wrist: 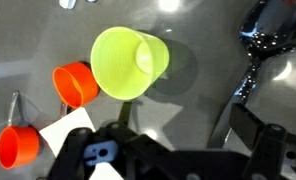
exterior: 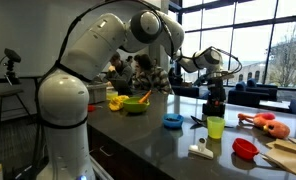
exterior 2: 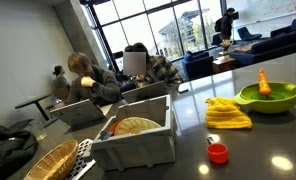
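Note:
In an exterior view my gripper (exterior: 216, 104) hangs just behind a lime green cup (exterior: 215, 127) that stands upright on the dark counter. In the wrist view the lime cup (wrist: 130, 62) shows its open mouth ahead of the jaws. The gripper (wrist: 173, 135) is open, its dark fingers (wrist: 254, 125) stand wide apart, and the handle of a black utensil shows between them. An orange cup (wrist: 76, 85) lies left of the lime cup, and a red cup (wrist: 18, 147) lies further left by a white sheet (wrist: 68, 128).
A shiny black utensil (wrist: 266, 35) lies right of the cup. On the counter are a blue bowl (exterior: 173, 121), a red bowl (exterior: 245, 148), an orange toy (exterior: 266, 123), a green bowl (exterior 2: 268, 97), a yellow cloth (exterior 2: 228, 113) and a white bin (exterior 2: 138, 138). People sit at tables behind.

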You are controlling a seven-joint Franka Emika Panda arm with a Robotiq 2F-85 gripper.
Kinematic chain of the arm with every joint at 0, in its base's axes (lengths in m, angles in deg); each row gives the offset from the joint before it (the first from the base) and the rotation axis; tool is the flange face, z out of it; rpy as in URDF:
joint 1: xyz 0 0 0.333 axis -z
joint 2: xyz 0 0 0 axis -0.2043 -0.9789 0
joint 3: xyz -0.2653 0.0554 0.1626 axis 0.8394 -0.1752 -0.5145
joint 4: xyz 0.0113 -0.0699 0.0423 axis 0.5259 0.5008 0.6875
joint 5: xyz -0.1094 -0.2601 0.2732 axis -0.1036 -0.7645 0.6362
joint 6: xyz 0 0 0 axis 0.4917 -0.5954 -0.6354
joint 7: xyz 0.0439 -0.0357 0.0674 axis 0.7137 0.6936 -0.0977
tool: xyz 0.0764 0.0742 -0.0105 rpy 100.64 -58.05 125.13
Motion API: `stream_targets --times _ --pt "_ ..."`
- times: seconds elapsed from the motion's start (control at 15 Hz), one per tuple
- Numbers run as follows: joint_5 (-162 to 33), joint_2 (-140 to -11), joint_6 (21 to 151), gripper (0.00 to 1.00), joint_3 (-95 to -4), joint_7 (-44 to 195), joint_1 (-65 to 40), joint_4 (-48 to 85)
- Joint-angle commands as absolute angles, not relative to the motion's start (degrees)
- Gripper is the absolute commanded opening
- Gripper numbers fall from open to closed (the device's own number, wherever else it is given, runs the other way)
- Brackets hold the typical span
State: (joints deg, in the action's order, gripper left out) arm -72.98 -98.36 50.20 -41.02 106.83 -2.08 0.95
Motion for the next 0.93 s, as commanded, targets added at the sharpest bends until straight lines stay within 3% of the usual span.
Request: stream_targets --times 0.0,0.87 --pt "-69.11 -95.50 53.42 1.00 -41.34 106.89 -2.84 2.13" --pt "-61.89 -100.77 49.34 1.00 -41.57 99.74 -0.46 -2.63"
